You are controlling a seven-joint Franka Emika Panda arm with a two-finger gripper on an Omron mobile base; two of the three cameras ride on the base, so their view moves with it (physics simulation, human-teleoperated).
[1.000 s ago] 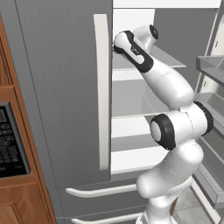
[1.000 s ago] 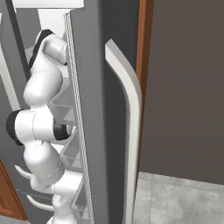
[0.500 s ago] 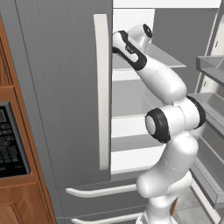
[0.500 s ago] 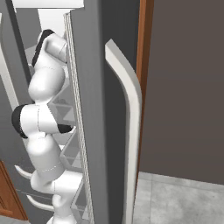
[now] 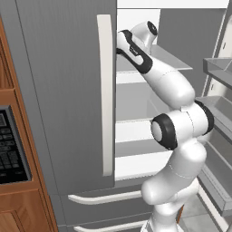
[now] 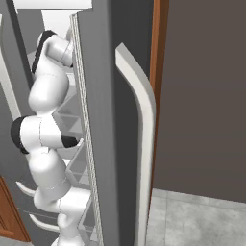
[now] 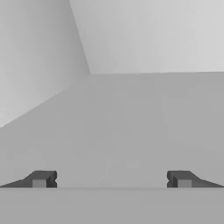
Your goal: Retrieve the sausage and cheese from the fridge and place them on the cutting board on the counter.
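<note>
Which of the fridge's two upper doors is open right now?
The right-hand door of the fridge, swung wide, its inner bins facing the arm. The left door, with the long white handle, is closed.

a kitchen: grey french-door fridge [image 5: 59, 90], wooden cabinets [image 5: 18, 208], built-in oven [image 5: 11, 149]

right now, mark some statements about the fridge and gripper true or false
1. The gripper is open with nothing between its fingertips. True.
2. The fridge has both upper doors shut. False: the right door is swung open and the arm reaches inside.
3. The sausage is clamped in the gripper. False: it holds nothing.
4. White inner shelves show in the left base view. True.
</note>
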